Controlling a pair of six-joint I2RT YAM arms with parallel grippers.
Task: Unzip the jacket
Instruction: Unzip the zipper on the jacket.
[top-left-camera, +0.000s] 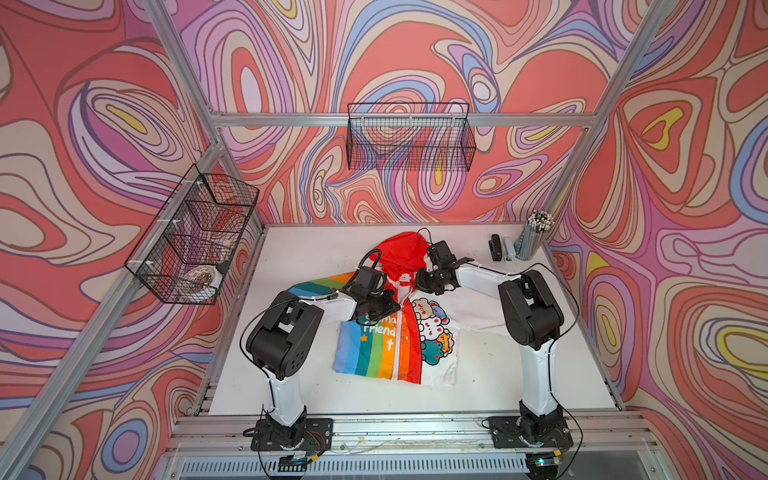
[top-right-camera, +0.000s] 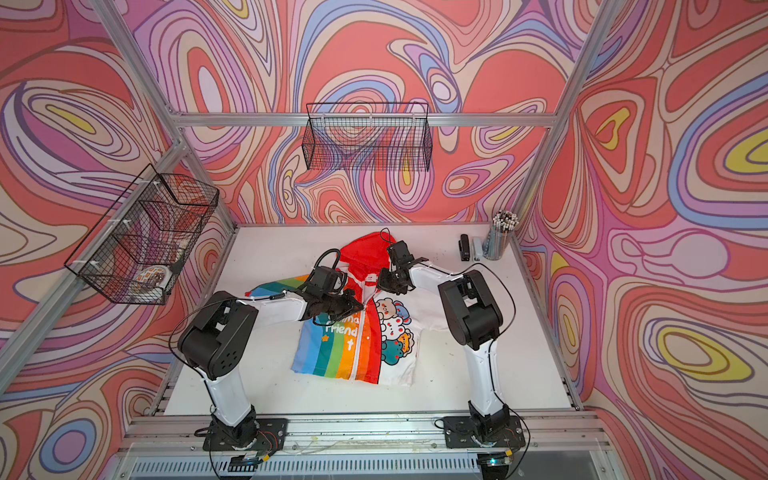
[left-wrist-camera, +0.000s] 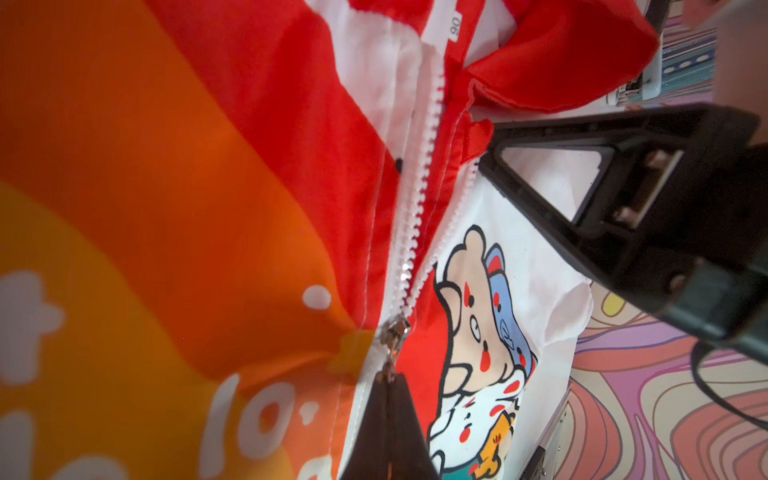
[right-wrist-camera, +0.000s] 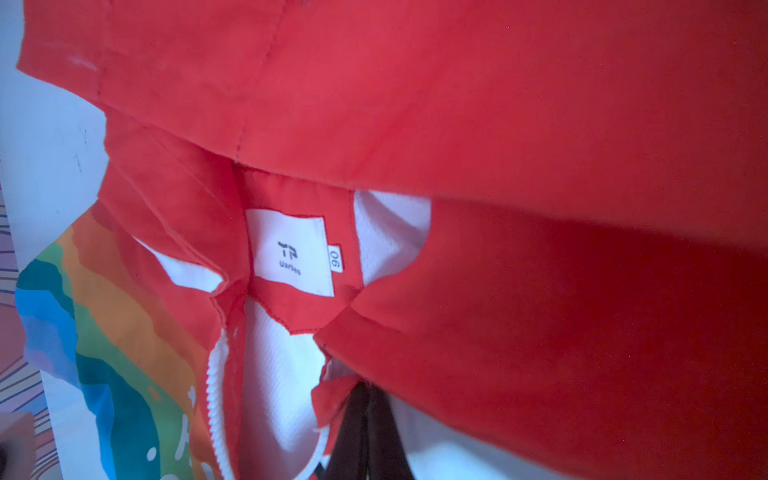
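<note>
L tool (left-wrist-camera: 388, 388) bent low, pinching zip pull (left-wrist-camera: 392, 345) | R tool (right-wrist-camera: 365, 395) reaching in, pinching jacket collar (right-wrist-camera: 328, 392)

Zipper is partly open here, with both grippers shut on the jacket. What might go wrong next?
The left gripper pinches only the end of the small zipper pull; it may slip free. Orange fabric puckers beside the slider and might snag. The right gripper grips just a thin collar edge; if that slips, the jacket would likely drag along instead of unzipping.
</note>
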